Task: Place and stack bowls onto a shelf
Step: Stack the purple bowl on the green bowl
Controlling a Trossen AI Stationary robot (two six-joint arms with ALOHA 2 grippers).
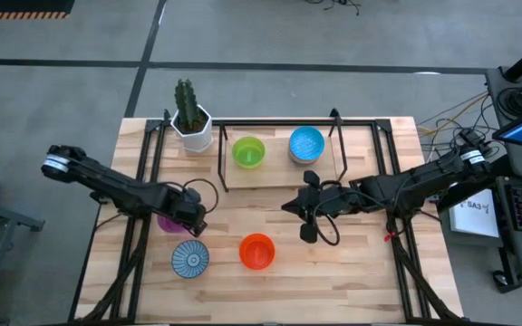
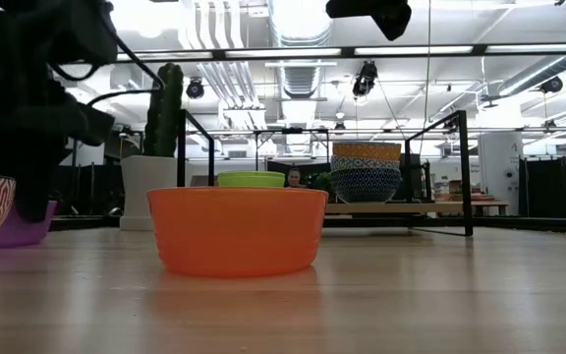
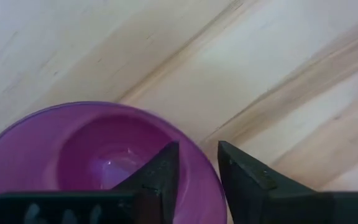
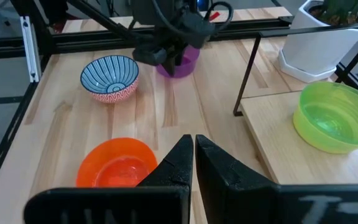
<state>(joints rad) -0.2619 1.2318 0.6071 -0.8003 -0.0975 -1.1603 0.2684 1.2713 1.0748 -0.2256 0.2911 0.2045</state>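
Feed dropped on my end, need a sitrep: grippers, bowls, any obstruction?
Left gripper straddling purple bowl rim, one finger inside. Right gripper shut, empty, mid-table. Green bowl and a bowl stack on shelf. Nothing blocking.

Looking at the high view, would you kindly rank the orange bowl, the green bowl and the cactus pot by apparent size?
1. Cactus pot: its white body looks slightly larger.
2. Orange bowl and green bowl: look about alike, so unranked.

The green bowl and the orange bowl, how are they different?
The green bowl sits up on the shelf, while the orange bowl sits down on the tabletop. The green bowl is lime coloured and the orange bowl is bright orange-red. In the low view the orange bowl is close to the camera and the green bowl is farther back. Both are round, upright and empty.
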